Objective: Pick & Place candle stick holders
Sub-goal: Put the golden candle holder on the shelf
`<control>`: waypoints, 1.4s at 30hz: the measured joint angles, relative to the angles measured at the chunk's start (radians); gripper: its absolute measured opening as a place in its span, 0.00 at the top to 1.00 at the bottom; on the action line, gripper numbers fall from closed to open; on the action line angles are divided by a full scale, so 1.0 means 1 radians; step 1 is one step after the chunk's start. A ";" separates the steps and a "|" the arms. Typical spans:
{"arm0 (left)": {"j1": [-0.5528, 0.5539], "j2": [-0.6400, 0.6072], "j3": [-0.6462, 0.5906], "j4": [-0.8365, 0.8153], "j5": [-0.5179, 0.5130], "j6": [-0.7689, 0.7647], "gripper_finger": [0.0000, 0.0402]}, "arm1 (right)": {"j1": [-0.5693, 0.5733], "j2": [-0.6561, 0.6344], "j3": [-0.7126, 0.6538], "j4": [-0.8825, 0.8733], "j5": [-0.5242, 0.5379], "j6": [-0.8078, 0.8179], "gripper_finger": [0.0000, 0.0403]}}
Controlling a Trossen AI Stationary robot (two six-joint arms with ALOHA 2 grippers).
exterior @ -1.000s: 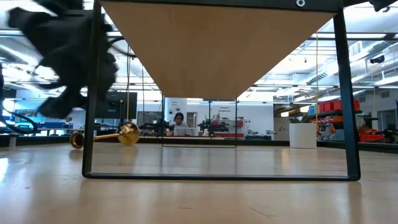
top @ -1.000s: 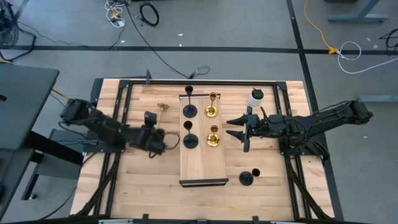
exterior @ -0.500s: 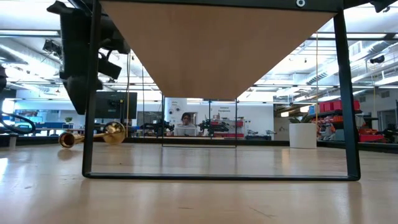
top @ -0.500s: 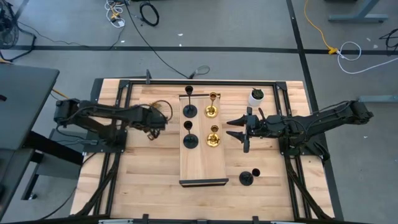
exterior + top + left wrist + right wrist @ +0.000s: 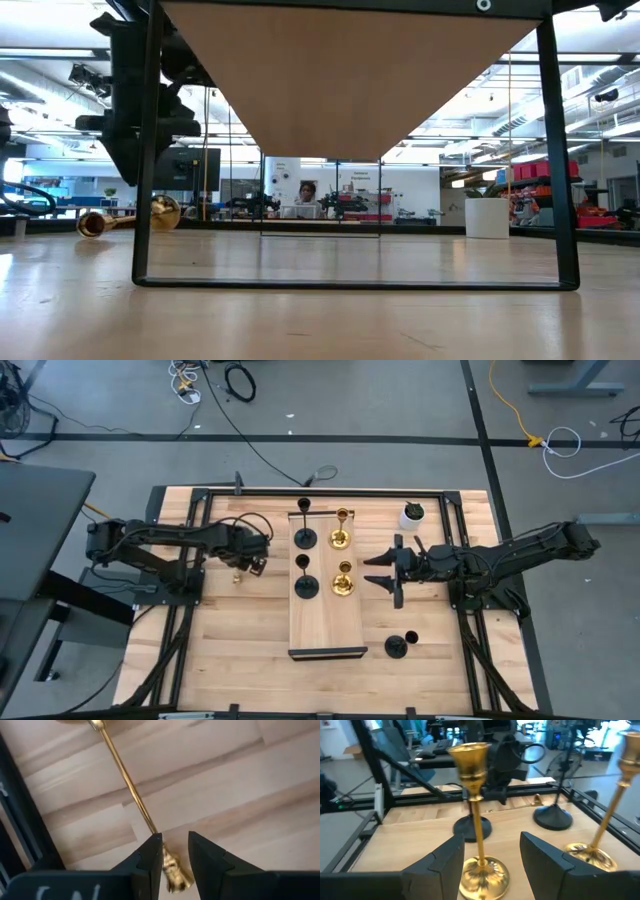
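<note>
You are looking at a wooden table (image 5: 240,630) with a raised wooden board (image 5: 325,615) at its middle; on the board stand two black candle stick holders (image 5: 305,538) and two gold ones (image 5: 341,538), in pairs. Your right gripper (image 5: 381,571) hangs just beside the board on its right, fingers spread wide and grasping nothing, facing the nearer gold holder (image 5: 479,865). Your left gripper (image 5: 252,560) is low over the table left of the board, fingers parted a little, hovering above the cup end of a fallen gold holder (image 5: 131,795) lying flat on the wood, not clenched on it. One black holder (image 5: 397,647) stands on the table near the board's front right corner, and a small white pot (image 5: 412,516) sits at the far right
</note>
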State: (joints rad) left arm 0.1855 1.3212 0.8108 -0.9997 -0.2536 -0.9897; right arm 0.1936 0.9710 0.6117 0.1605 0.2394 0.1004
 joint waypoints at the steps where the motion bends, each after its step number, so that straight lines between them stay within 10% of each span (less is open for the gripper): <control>1: 0.002 0.000 0.000 0.000 -0.010 -0.015 0.76 | 0.000 0.000 0.000 0.001 -0.013 -0.010 0.52; 14: 0.001 0.077 -0.001 -0.086 -0.034 -0.265 0.76 | 0.000 0.000 0.000 -0.009 -0.111 -0.080 0.52; 42: 0.003 0.154 -0.228 0.062 0.113 -0.320 0.86 | 0.000 0.000 0.000 -0.057 -0.152 -0.091 0.52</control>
State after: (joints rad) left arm 0.1887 1.4751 0.5831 -0.9375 -0.1410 -1.3094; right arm 0.1936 0.9707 0.6117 0.1036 0.0877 0.0093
